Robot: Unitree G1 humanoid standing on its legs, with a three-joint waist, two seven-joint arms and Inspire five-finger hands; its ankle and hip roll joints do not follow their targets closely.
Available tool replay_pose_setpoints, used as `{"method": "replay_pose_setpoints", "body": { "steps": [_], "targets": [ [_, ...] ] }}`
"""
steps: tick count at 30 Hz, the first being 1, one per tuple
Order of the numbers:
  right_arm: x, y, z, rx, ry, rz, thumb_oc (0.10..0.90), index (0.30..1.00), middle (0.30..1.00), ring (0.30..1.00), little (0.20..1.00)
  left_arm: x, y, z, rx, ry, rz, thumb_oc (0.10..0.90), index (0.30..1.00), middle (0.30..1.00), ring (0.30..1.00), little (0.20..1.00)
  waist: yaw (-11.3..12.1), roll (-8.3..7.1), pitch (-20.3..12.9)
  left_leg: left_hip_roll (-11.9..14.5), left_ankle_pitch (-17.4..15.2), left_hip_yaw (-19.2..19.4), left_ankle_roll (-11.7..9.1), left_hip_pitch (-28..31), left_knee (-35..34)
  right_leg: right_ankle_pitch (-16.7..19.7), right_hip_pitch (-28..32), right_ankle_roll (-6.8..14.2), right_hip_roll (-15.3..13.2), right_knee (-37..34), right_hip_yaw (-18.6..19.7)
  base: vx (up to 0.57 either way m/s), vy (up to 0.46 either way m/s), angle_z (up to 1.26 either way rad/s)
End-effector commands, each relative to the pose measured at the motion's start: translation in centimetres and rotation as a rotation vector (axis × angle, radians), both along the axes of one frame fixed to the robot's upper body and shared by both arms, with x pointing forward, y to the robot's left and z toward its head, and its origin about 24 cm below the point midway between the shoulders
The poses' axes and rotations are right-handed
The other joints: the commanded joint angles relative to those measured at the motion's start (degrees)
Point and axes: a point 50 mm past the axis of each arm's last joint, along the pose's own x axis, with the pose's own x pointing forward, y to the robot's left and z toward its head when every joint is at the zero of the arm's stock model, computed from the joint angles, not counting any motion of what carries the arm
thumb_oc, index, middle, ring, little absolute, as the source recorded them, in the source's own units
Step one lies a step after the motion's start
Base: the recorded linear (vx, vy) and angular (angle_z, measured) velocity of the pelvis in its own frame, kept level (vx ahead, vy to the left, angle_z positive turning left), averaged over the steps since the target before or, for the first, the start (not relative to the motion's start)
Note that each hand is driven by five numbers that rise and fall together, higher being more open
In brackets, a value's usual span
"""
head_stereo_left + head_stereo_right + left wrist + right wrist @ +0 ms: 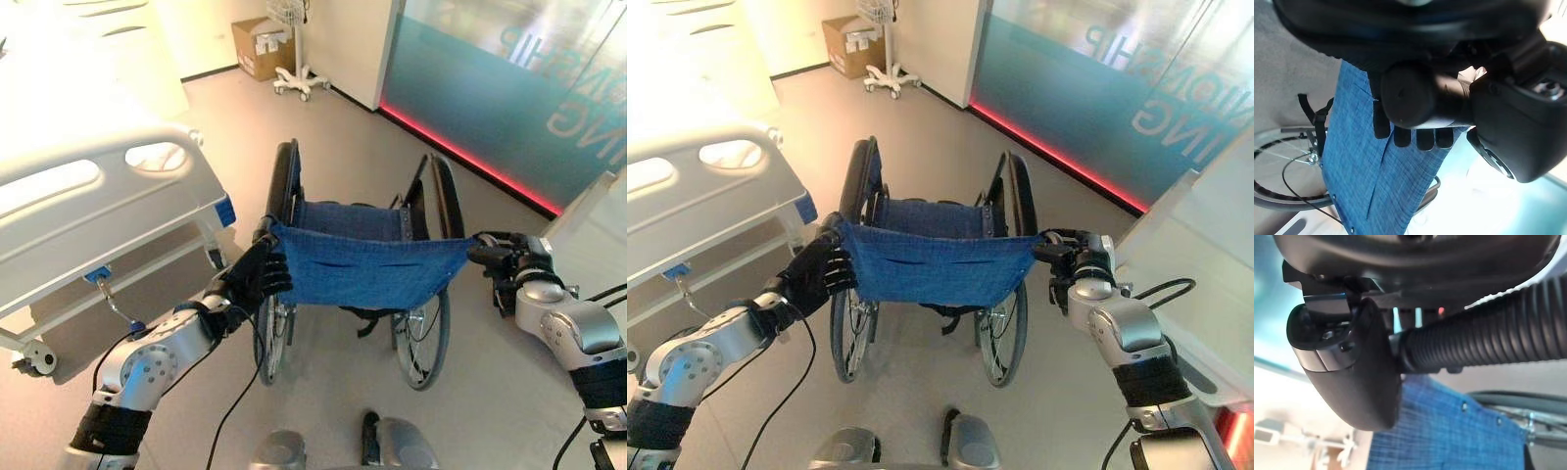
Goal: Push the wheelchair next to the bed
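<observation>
- The black wheelchair with a blue cloth back (364, 266) stands on the grey floor (490, 392), right in front of the robot.
- The white bed with plastic side rails (93, 211) is off to the robot's left. There is a gap of floor between it and the wheelchair's left big wheel (284, 186).
- The left robot hand (257, 277) has its dark fingers (1415, 139) curled round the left push handle (1410, 95), at the edge of the blue cloth.
- The right robot hand (1073, 257) is wrapped round the ribbed black right push handle (1484, 345), with its thumb (1352, 367) pressed on the grip.
- So both hands are clamped on the handles, and the step looks like pushing.
- To do it well, push both handles evenly and slowly so the chair does not swing.
- Then steer a little to the left, so the chair rolls in beside the bed.
- Watch the left wheel, because it could bump the bed frame or the blue pedal (98, 277) low on it.
- The glass wall with the red strip (470, 162) is on the right, so keep away from that too.
</observation>
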Motion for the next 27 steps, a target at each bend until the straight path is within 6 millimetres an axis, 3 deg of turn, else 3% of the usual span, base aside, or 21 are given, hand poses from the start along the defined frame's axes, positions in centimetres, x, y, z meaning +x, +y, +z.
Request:
{"method": "replay_pose_setpoints", "body": {
  "steps": [1, 3, 4, 5, 7, 9, 11, 14, 17, 18, 19, 20, 21, 23, 25, 26, 27],
  "targets": [
    [0.2, 9.6, 4.7, 0.287, -0.197, 0.532, 0.4, 0.3, 0.3, 0.3, 0.3, 1.2, 0.0, 4.1, -0.12, -0.217, 0.08, 0.4, 0.3, 0.3, 0.3, 0.3, 2.6, -1.81, -7.02, -5.05, 16.11, 3.29, 3.0, -5.06, 7.12, 12.74, 5.4, -1.37, 1.24, -14.8, -2.57, 0.25, -0.131, -0.05],
    [0.1, 9.9, 5.0, 0.277, -0.2, 0.554, 0.4, 0.3, 0.3, 0.3, 0.3, 1.0, 0.4, 4.2, -0.119, -0.227, 0.096, 0.4, 0.3, 0.3, 0.3, 0.3, 3.32, -1.25, -6.48, -5.58, 14.87, 4.48, 3.55, -5.5, 1.85, 11.95, 6.95, -1.15, 2.4, -14.44, -2.64, 0.28, -0.094, -0.13],
    [0.1, 10.4, 5.2, 0.273, -0.208, 0.574, 0.4, 0.3, 0.3, 0.3, 0.3, 0.8, 1.2, 4.5, -0.117, -0.24, 0.118, 0.4, 0.3, 0.3, 0.3, 0.3, 3.99, -0.54, -6.21, -3.84, 16.02, 6.29, 4.43, -4.68, -9.81, 10.37, 8.98, -1.21, 4.36, -14.16, -2.69, 0.28, -0.076, -0.02],
    [0.1, 10.5, 5.2, 0.274, -0.208, 0.575, 0.4, 0.3, 0.3, 0.3, 0.3, 0.8, 1.2, 4.5, -0.117, -0.24, 0.12, 0.4, 0.3, 0.3, 0.3, 0.3, 4.17, -0.61, -6.03, -3.8, 16.28, 6.55, 4.49, -4.1, -11.09, 10.17, 9.41, -1.21, 4.37, -14.19, -2.53, 0.4, -0.066, -0.06],
    [0.5, 11.2, 4.9, 0.295, -0.211, 0.569, 0.4, 0.3, 0.3, 0.3, 0.3, 0.9, 1.4, 4.2, -0.109, -0.238, 0.129, 0.4, 0.3, 0.3, 0.3, 0.3, 5.64, 1.19, -6.22, -1.9, 22.68, 7.35, 3.5, -5.95, -27.28, 7.27, 12.35, -2.14, 8.02, -13.59, -2.85, 0.53, -0.038, -0.11],
    [0.7, 11.8, 4.0, 0.303, -0.202, 0.57, 0.4, 0.3, 0.3, 0.3, 0.3, 1.1, 1.1, 3.5, -0.098, -0.236, 0.129, 0.4, 0.3, 0.3, 0.3, 0.3, 6.9, 2.21, -6.06, 0.24, 28.48, 9.74, 1.99, -7.75, -38.85, 4.92, 15.39, -3.12, 10.58, -13.03, -3.18, 0.65, -0.032, -0.17],
    [0.7, 11.7, 3.2, 0.301, -0.199, 0.568, 0.4, 0.3, 0.3, 0.3, 0.3, 1.1, 0.7, 3.3, -0.097, -0.247, 0.122, 0.4, 0.3, 0.3, 0.3, 0.3, 7.45, 2.41, -5.94, 0.97, 29.85, 11.22, 1.49, -9.04, -42.88, 3.02, 17.56, -3.66, 11.58, -12.39, -2.96, 0.48, -0.011, -0.12],
    [0.6, 11.3, 1.8, 0.31, -0.199, 0.549, 0.4, 0.3, 0.3, 0.3, 0.3, 1.2, 0.5, 3.4, -0.095, -0.257, 0.109, 0.4, 0.3, 0.3, 0.3, 0.3, 8.14, 2.42, -6.84, 1.11, 28.24, 13.51, 1.99, -9.71, -43.27, -0.73, 19.82, -3.82, 11.67, -10.13, -3.41, 0.58, 0.012, -0.22],
    [0.5, 11.3, 1.0, 0.326, -0.194, 0.557, 0.4, 0.3, 0.3, 0.3, 0.3, 1.3, 0.6, 3.3, -0.089, -0.251, 0.118, 0.4, 0.3, 0.3, 0.3, 0.3, 8.9, 1.84, -8.32, 0.09, 25.69, 12.52, 3.45, -8.93, -41.61, -3.41, 20.69, -2.81, 10.76, -6.94, -3.52, 0.46, 0.023, -0.23],
    [0.4, 11.7, 0.5, 0.339, -0.189, 0.569, 0.4, 0.3, 0.3, 0.3, 0.3, 1.4, 0.8, 3.4, -0.083, -0.237, 0.124, 0.4, 0.3, 0.3, 0.3, 0.3, 9.8, 0.84, -9.53, -1.39, 23.82, 11.41, 5.01, -8.84, -37.94, -3.27, 21.73, -1.36, 9.57, -3.63, -3.53, 0.56, 0.042, -0.49],
    [0.4, 11.9, 0.3, 0.347, -0.192, 0.572, 0.4, 0.3, 0.3, 0.3, 0.3, 1.5, 0.9, 3.3, -0.069, -0.227, 0.12, 0.4, 0.3, 0.3, 0.3, 0.3, 10.56, -0.05, -10.36, -2.55, 22.32, 11.11, 6.65, -8.5, -36.49, -0.54, 22.15, 0.65, 8.28, 2.57, -4.25, 0.64, 0.078, -0.44],
    [0.4, 12.1, 0.3, 0.354, -0.197, 0.569, 0.4, 0.3, 0.3, 0.3, 0.3, 1.7, 1.0, 3.3, -0.056, -0.225, 0.108, 0.4, 0.3, 0.3, 0.3, 0.3, 10.99, -1.0, -10.89, -3.88, 21.53, 10.95, 7.91, -7.89, -36.09, 4.23, 21.39, 3.41, 7.47, 8.37, -4.29, 0.43, 0.099, -0.34],
    [0.5, 12.4, 0.3, 0.363, -0.204, 0.564, 0.4, 0.3, 0.3, 0.3, 0.3, 1.9, 1.0, 3.4, -0.05, -0.227, 0.099, 0.4, 0.3, 0.3, 0.3, 0.3, 11.44, -0.98, -11.58, -4.4, 21.24, 9.61, 8.77, -7.21, -36.35, 10.54, 19.77, 6.16, 8.01, 14.59, -3.53, 0.36, 0.09, -0.26],
    [0.6, 13.0, 0.6, 0.374, -0.207, 0.564, 0.4, 0.3, 0.3, 0.3, 0.3, 2.3, 1.1, 3.7, -0.053, -0.232, 0.093, 0.4, 0.3, 0.3, 0.3, 0.3, 11.17, -0.31, -12.1, -4.47, 20.51, 8.02, 9.73, -5.57, -36.66, 16.47, 16.21, 7.79, 8.88, 23.15, -2.42, 0.33, 0.098, -0.15],
    [0.7, 13.6, 0.7, 0.372, -0.202, 0.57, 0.4, 0.3, 0.3, 0.3, 0.3, 2.7, 1.0, 4.1, -0.064, -0.227, 0.089, 0.4, 0.3, 0.3, 0.3, 0.3, 10.16, 0.45, -12.23, -4.8, 19.41, 6.62, 10.28, -4.27, -36.12, 16.43, 11.12, 6.67, 7.76, 24.99, -1.8, 0.39, 0.111, 0.17],
    [0.7, 13.6, 0.6, 0.352, -0.193, 0.571, 0.4, 0.3, 0.3, 0.3, 0.3, 3.2, 0.9, 4.2, -0.074, -0.216, 0.069, 0.4, 0.3, 0.3, 0.3, 0.3, 8.58, 1.49, -11.85, -5.48, 18.9, 5.03, 10.69, -2.82, -35.75, 12.67, 6.5, 4.78, 6.26, 20.98, -2.01, 0.34, 0.07, 0.08],
    [0.7, 13.5, 0.6, 0.347, -0.192, 0.57, 0.4, 0.3, 0.3, 0.3, 0.3, 3.2, 0.9, 4.1, -0.074, -0.213, 0.064, 0.4, 0.3, 0.3, 0.3, 0.3, 8.16, 1.54, -11.69, -5.8, 18.77, 4.61, 10.75, -2.53, -35.58, 11.98, 5.84, 4.44, 5.88, 19.54, -2.01, 0.49, 0.028, 0.08]
  ]
}}
